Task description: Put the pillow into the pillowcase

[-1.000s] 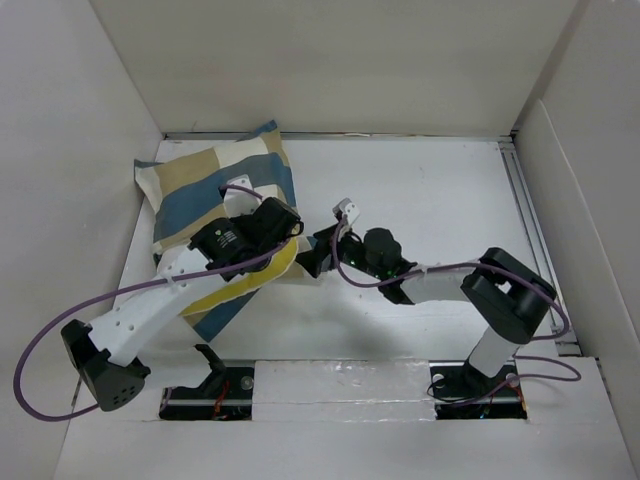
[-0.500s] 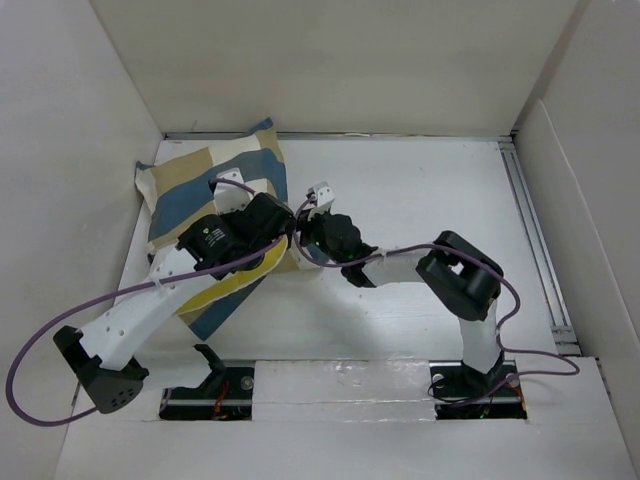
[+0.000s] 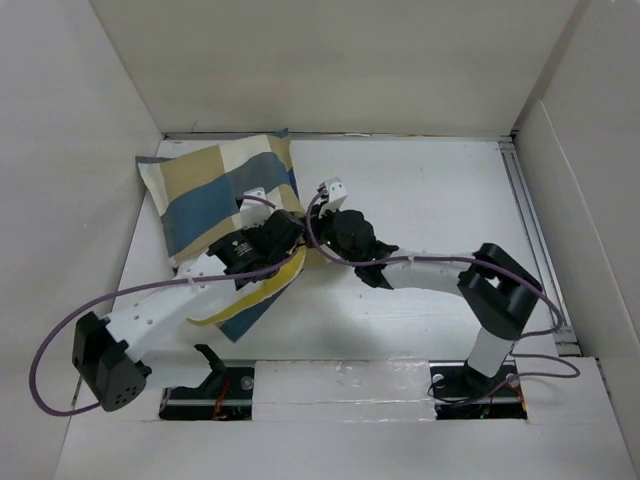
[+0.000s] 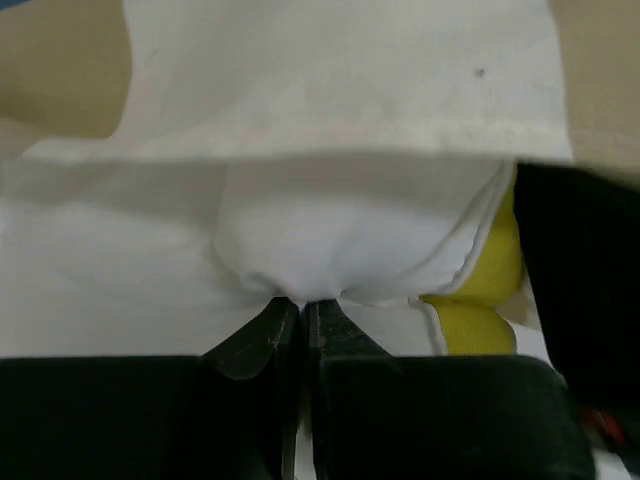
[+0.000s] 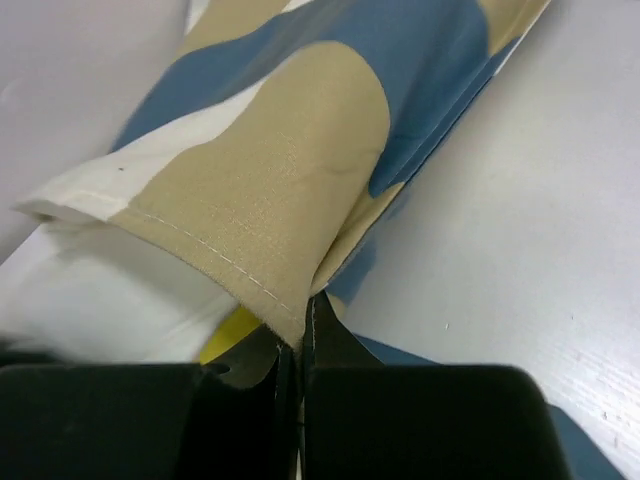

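The pillowcase [image 3: 215, 185], in big blue, tan and cream checks, lies at the table's back left. Its open end faces the grippers. The pillow [image 3: 262, 288] sits partly inside, with its white cloth and yellow edge sticking out at the near end. In the left wrist view my left gripper [image 4: 302, 303] is shut on a pinch of the white pillow [image 4: 330, 240], just under the pillowcase's hem [image 4: 350, 100]. My right gripper [image 5: 300, 335] is shut on the tan hem of the pillowcase [image 5: 270, 190], beside the white pillow [image 5: 100, 300].
Tall white walls [image 3: 80, 150] close the table in at the left, back and right. A metal rail [image 3: 528, 230] runs along the right side. The bare white tabletop [image 3: 430, 190] stretches to the right of the pillowcase.
My right gripper has moved in from the right and shut on the pillowcase's hem. My left gripper stays shut on the pillow and has moved lower. The pillowcase lies flatter.
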Tool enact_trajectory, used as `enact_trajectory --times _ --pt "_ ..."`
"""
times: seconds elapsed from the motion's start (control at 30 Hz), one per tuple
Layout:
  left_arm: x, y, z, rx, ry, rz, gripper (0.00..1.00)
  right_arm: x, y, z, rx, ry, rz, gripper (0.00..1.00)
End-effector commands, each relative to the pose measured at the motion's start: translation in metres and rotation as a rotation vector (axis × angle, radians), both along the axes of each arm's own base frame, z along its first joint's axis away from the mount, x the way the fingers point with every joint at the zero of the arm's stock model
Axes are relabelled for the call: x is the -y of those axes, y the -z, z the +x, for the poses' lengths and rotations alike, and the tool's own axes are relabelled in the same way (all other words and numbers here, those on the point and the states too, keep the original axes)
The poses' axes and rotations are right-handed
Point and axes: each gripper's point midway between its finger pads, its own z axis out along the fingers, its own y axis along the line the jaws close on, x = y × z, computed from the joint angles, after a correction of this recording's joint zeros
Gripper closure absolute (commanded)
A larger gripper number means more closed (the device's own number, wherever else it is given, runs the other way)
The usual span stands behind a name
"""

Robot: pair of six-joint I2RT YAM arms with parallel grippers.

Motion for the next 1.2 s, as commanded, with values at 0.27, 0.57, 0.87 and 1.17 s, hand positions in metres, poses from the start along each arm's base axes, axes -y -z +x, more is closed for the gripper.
enact_trajectory --times 0.27,0.57,0.87,1.17 --pt "0.030 0.026 0.111 0.174 -0.183 -0.093 1.00 0.004 0.024 -0.131 -0.248 -0.384 -0.073 1.00" --pt "0.046 0.049 0.120 0.133 -0.289 -0.104 1.00 0.044 0.060 -0.152 -0.317 -0.277 -0.158 0.87" --pt "0.036 0.072 0.102 0.109 -0.193 -0.140 1.00 0.022 0.019 -0.139 -0.262 -0.270 -0.138 0.05" --pt "0.000 0.037 0.075 0.136 -0.220 -0.104 0.17 0.087 -0.004 -0.086 -0.202 0.230 -0.284 0.00"
